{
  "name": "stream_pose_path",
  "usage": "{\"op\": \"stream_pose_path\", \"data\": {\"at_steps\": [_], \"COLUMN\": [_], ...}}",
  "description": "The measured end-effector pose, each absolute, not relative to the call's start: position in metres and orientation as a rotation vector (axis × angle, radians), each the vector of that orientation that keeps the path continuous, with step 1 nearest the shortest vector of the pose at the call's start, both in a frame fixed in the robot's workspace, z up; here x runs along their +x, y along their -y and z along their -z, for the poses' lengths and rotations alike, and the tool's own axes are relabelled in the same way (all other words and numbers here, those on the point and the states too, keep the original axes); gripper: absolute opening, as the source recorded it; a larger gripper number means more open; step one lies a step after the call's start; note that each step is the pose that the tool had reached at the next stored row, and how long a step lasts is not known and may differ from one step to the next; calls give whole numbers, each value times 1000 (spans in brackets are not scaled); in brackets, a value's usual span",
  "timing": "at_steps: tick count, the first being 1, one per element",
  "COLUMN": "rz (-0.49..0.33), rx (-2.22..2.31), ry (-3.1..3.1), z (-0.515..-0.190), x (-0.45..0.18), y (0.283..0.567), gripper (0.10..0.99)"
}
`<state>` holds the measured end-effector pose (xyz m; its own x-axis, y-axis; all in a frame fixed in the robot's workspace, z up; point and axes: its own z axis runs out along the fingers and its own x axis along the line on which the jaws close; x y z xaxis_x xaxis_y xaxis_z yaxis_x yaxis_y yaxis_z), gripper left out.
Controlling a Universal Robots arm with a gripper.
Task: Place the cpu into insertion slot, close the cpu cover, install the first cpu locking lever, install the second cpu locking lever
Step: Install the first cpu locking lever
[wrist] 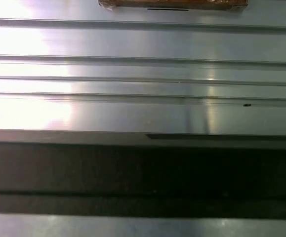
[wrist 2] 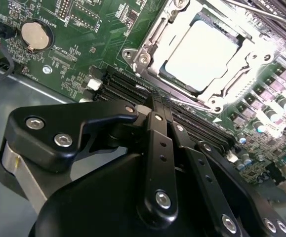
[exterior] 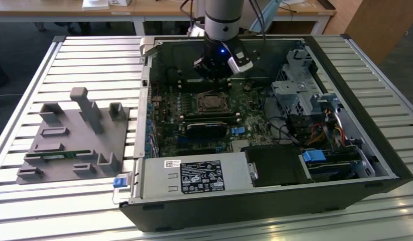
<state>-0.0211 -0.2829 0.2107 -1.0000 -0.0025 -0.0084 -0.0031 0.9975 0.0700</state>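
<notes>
Inside the open black metal computer case (exterior: pixel 260 213), the black two-fingered gripper (wrist 2: pixel 157 106) hangs pressed together, pinching nothing. Just beyond its tips, the pale silver square cpu (wrist 2: pixel 202 54) sits in the black square insertion slot (exterior: pixel 210 103), under the silvery frame-shaped cpu cover (wrist 2: pixel 234 91). The print on the case's white-and-black label (exterior: pixel 200 176) is too small to read.

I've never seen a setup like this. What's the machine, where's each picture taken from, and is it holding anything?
It's a robot arm with a gripper, reaching into an open computer case on a slatted table. The exterior view watches from off the arm; both wrist views ride on it. The second wrist view shows the cpu seated in the insertion slot, the cpu cover framing it. A grey tray lies beside the case. It isn't holding anything.
</notes>
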Motion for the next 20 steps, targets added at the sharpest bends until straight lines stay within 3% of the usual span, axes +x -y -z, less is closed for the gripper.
{"op": "stream_pose_path", "data": {"at_steps": [20], "rz": [-97], "rx": [-4], "ry": [-3141], "z": [-200], "x": [-17], "y": [282], "gripper": [106]}}
